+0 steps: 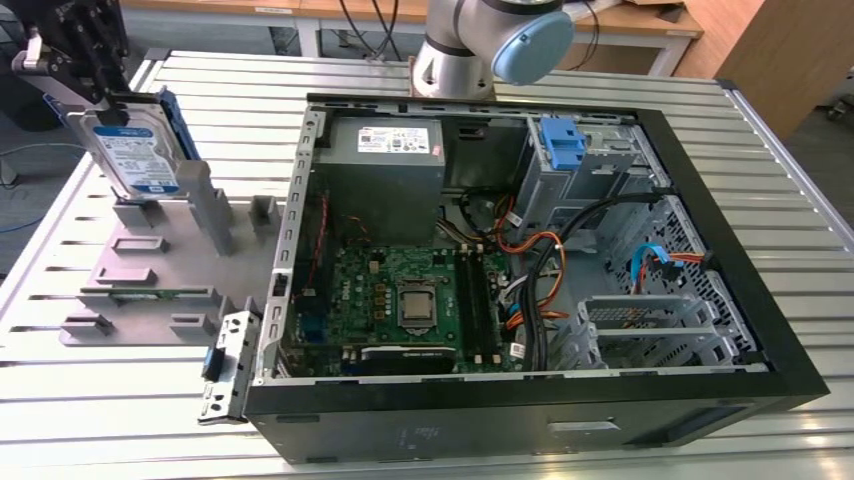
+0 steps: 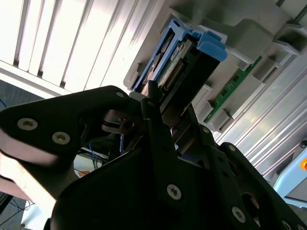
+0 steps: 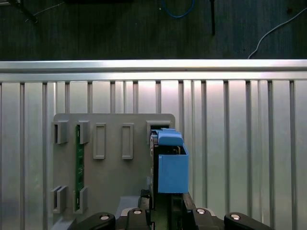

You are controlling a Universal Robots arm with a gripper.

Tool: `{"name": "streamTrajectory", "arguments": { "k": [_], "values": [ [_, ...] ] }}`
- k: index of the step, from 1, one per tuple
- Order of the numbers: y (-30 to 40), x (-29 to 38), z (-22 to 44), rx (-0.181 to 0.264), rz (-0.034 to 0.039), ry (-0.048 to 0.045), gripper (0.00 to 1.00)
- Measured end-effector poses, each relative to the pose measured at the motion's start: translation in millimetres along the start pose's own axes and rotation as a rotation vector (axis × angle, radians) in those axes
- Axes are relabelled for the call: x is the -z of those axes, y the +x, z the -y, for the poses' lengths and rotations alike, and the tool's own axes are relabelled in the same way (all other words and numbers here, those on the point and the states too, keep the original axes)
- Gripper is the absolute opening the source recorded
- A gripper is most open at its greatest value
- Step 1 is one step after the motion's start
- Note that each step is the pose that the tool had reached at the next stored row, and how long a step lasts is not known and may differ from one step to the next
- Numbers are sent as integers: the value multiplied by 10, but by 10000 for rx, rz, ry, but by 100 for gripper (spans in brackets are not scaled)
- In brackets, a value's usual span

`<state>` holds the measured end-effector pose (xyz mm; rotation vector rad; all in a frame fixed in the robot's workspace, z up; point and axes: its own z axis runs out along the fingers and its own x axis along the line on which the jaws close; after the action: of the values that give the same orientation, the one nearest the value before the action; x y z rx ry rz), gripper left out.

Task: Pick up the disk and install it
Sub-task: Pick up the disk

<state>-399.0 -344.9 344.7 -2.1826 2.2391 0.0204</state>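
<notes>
Exterior view: hand (image 1: pixel 104 108) clamped on upright disk (image 1: pixel 138 155) at grey holder (image 1: pixel 134 272); thin edge grip, disk may swing, slip.

A robotics lab: slatted aluminium worktable (image 1: pixel 107 405), opened computer case (image 1: pixel 534 412), grey fixture plate (image 1: pixel 140 290), wooden benches (image 1: pixel 634 22) behind.

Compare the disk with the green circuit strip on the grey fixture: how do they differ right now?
The disk is broad and silver with blue rails; the green circuit strip is thin and narrow. The disk stands upright, held by the gripper; the strip sits low in its slots, untouched. Both are at the grey fixture, outside the computer case.
</notes>
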Motion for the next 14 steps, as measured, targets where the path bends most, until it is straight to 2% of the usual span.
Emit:
{"name": "streamTrajectory", "arguments": {
  "k": [7, 14],
  "values": [
    [0, 13, 0, 0, -2, -3, 35],
    [-1, 71, 0, 0, 1, 1, 35]
  ]
}}
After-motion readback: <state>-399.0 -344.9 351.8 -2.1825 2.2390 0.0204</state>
